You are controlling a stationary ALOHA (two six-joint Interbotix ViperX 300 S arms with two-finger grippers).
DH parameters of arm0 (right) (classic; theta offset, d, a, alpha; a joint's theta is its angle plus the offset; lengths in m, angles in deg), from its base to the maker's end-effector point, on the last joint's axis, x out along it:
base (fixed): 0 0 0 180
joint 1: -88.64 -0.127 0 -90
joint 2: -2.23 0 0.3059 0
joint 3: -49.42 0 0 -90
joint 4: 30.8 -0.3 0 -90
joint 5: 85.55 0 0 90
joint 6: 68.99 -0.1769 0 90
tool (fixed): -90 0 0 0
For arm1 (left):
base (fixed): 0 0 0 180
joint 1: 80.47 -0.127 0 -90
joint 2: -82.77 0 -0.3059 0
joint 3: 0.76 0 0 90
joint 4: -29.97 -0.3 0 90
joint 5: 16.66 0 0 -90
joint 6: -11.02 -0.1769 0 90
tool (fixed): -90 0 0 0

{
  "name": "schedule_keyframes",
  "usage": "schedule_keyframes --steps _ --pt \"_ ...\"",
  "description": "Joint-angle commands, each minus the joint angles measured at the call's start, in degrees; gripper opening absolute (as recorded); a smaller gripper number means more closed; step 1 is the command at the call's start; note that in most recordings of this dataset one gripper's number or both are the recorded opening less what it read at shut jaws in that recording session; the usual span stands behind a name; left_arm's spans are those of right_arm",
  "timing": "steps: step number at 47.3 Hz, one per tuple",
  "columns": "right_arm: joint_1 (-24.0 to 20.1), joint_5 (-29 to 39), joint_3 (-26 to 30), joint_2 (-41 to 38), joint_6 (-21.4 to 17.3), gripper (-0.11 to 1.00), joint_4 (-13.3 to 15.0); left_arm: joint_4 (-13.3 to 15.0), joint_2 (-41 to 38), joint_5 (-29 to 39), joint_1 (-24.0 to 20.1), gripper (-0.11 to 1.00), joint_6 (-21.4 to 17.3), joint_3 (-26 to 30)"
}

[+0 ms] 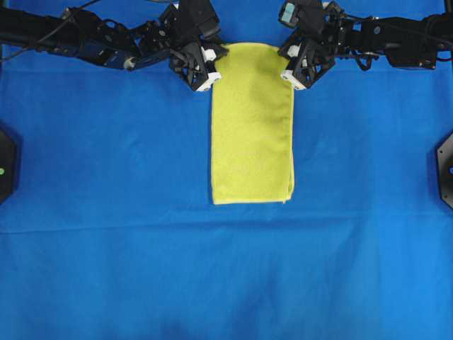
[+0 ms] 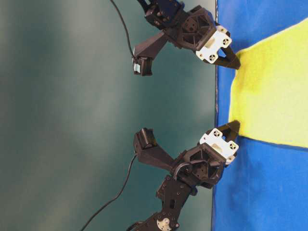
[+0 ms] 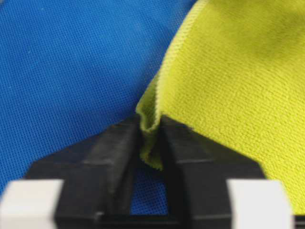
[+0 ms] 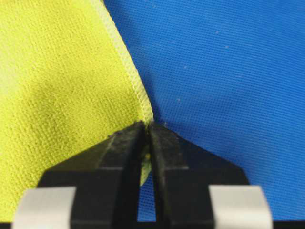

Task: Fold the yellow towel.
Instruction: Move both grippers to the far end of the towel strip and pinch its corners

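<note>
Towel [image 1: 253, 124], yellow, already lies folded once at upper centre; left gripper [image 1: 209, 69] and right gripper [image 1: 289, 65] jaws pinch its top corners; you've another fold left.

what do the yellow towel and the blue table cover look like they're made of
Yellow towel: soft matte cloth, likely microfibre, with a fine nubby weave and a paler stitched hem. Blue table cover: thin woven fabric, seemingly synthetic, showing a tight grid weave and a slight sheen.

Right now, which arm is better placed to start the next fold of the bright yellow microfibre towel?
Neither alone: left gripper and right gripper are each shut on a far corner of the yellow towel, likely to draw that edge over together.
</note>
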State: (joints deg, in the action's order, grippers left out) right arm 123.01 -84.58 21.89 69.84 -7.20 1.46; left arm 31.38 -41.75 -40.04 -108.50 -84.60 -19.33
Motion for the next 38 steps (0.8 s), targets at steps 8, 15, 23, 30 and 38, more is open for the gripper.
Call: schedule_keyframes --steps 8,15,23,30,38 --pt "0.35 1.49 -0.79 1.23 -0.44 0.05 -0.26 -0.09 0.88 -0.18 -0.18 0.04 -1.49 1.32" --pt "0.35 1.58 -0.79 2.20 -0.53 0.05 -0.62 -0.09 1.41 0.00 -0.18 0.04 -1.76 1.85" --pt "0.44 4.22 -0.53 5.98 -0.44 0.05 -0.62 -0.09 3.78 0.62 -0.26 0.04 -3.78 2.64" --pt "0.62 6.24 -0.26 9.23 -0.18 0.05 -0.35 -0.09 5.36 1.85 -0.26 0.04 -5.63 3.34" --pt "0.62 6.59 -0.53 10.90 -0.35 0.05 -0.35 -0.09 5.80 2.81 -0.53 0.04 -6.15 3.25"
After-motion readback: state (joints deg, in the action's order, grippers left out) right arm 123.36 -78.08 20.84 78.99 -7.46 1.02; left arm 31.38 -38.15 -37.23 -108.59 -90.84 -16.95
